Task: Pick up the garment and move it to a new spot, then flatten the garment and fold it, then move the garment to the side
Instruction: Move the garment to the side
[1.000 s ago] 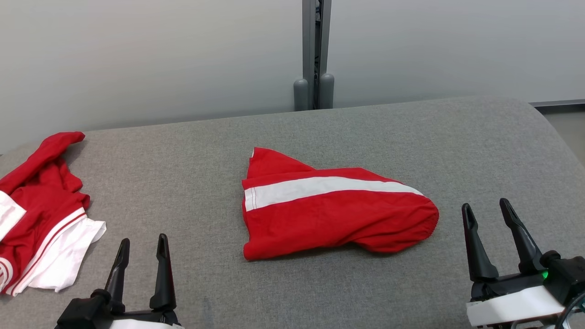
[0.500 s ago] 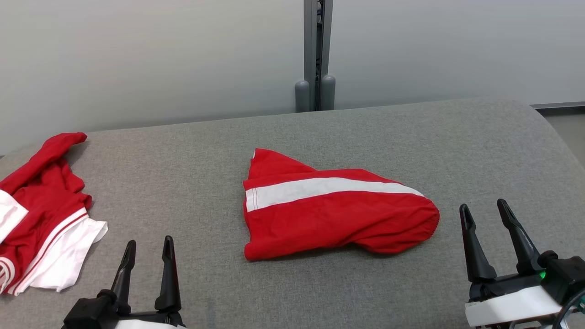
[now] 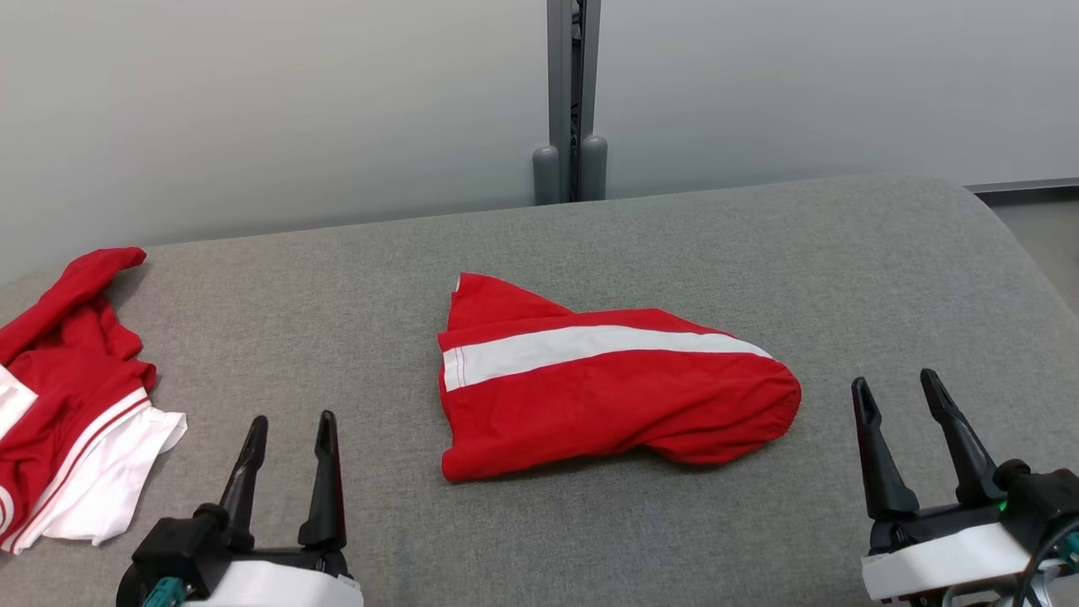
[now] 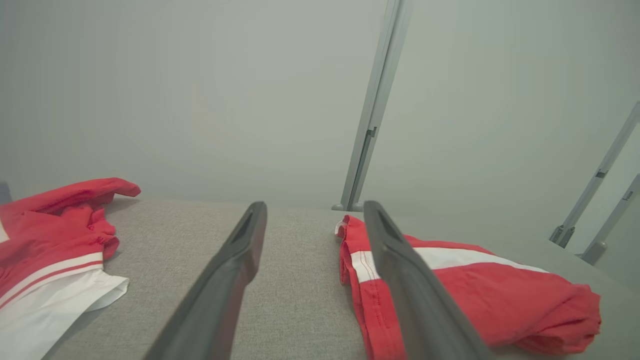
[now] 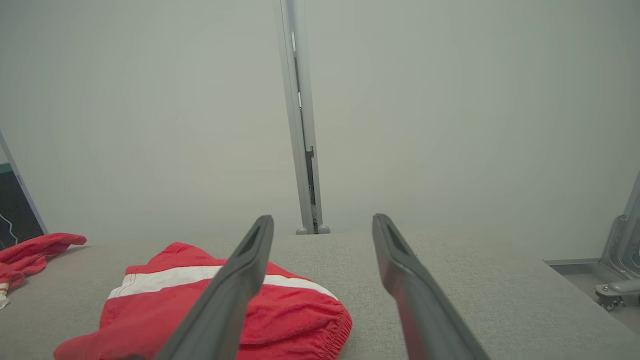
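Observation:
A red garment [image 3: 607, 405] with a white stripe lies bunched and partly folded in the middle of the grey fabric surface [image 3: 759, 253]. My left gripper [image 3: 292, 421] is open at the lower left, short of the garment's left edge, nothing between its fingers. My right gripper [image 3: 893, 381] is open at the lower right, just beyond the garment's rounded right end and apart from it. In the left wrist view the garment [image 4: 490, 295] lies right of the open left gripper [image 4: 315, 206]. In the right wrist view the garment [image 5: 150, 305] lies left of and behind the open right gripper [image 5: 324, 218].
A second red and white garment [image 3: 67, 405] lies crumpled at the surface's left edge, also in the left wrist view [image 4: 55, 235]. A grey post [image 3: 570, 93] stands against the pale wall behind. The surface's right end curves down toward the floor [image 3: 1037, 219].
My left gripper has moved forward and a little to the right, toward the middle garment. The head view has shifted slightly. The right gripper and both garments are as before.

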{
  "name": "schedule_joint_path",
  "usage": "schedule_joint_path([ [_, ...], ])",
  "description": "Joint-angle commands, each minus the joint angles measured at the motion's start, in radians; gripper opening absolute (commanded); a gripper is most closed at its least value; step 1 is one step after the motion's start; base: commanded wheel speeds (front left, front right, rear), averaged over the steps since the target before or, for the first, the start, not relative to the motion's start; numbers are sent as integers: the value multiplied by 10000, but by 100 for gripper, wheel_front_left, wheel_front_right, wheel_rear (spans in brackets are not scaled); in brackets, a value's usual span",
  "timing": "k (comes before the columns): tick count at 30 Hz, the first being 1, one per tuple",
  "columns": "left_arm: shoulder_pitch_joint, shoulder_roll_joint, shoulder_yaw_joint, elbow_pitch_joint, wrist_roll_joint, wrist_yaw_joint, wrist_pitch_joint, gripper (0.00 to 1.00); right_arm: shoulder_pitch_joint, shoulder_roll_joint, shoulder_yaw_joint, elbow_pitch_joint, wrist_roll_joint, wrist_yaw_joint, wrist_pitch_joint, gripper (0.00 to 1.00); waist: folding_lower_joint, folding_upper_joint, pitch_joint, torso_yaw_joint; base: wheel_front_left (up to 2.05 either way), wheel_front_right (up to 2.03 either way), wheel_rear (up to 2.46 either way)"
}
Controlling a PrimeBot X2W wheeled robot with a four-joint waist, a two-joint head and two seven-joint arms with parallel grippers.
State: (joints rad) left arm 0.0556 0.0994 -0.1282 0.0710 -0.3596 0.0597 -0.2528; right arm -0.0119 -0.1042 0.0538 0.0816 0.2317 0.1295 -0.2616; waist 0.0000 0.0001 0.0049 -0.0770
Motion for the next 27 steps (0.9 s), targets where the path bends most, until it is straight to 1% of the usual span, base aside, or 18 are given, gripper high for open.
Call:
schedule_joint_path([
  [1, -156, 57, -31, 37, -4, -56, 51, 100, -140, -114, 9, 86, 68, 23, -31, 100, 0, -1, 19, -16, 0, 0, 0],
  [5, -511, 138, -216, 235, -35, -238, 397, 100, -356, -192, 35, 835, 376, 23, 67, 100, 0, -1, 168, -108, 0, 0, 0],
  [9, -964, 176, -432, 552, -250, -469, 1037, 100, -997, -306, 16, 1689, 1062, 23, 935, 100, 0, -1, 403, -183, 0, 0, 0],
  [12, -1433, 217, -642, 851, -372, -617, 1737, 100, -1545, -490, -14, 2078, 1569, 23, 1519, 100, 0, -1, 639, -187, 0, 0, 0],
  [15, -1953, 284, -839, 1192, -418, -761, 2430, 100, -2111, -525, 78, 2506, 2416, 23, 2401, 100, 0, -1, 920, -167, 0, 0, 0],
  [16, -1953, 284, -839, 1192, -418, -761, 2430, 100, -2111, -525, 78, 2506, 2416, 23, 2401, 100, 0, -1, 920, -167, 0, 0, 0],
  [17, -2391, 333, -960, 1404, -412, -846, 2819, 100, -2519, -623, 276, 2721, 3443, 23, 3125, 100, 0, -1, 1132, -121, 0, 0, 0],
  [18, -2566, 367, -1026, 1557, -400, -876, 3022, 100, -2699, -727, 272, 2842, 3938, 23, 3464, 100, 0, -1, 1217, -97, 0, 0, 0],
  [19, -2566, 367, -1026, 1557, -400, -876, 3022, 100, -2699, -727, 272, 2842, 3938, 23, 3464, 100, 0, -1, 1217, -97, 0, 0, 0],
  [22, -3136, 408, -1142, 1968, -526, -1017, 3696, 100, -3237, -1050, 389, 3223, 5332, 23, 4532, 100, 0, -1, 1465, -41, 0, 0, 0],
  [23, -3502, 521, -1142, 2160, -633, -1122, 4089, 100, -3617, -1324, 442, 3471, 6007, 23, 5168, 100, 0, -1, 1619, -12, 0, 0, 0],
  [24, -3502, 521, -1142, 2160, -633, -1122, 4089, 100, -3617, -1324, 442, 3471, 6007, 23, 5168, 100, 0, -1, 1619, -12, 0, 0, 0],
  [27, -3941, 693, -1141, 2398, -785, -1253, 4594, 100, -4192, -1508, 306, 3902, 7050, 23, 5995, 100, 0, -1, 1806, 13, 0, 0, 0],
])
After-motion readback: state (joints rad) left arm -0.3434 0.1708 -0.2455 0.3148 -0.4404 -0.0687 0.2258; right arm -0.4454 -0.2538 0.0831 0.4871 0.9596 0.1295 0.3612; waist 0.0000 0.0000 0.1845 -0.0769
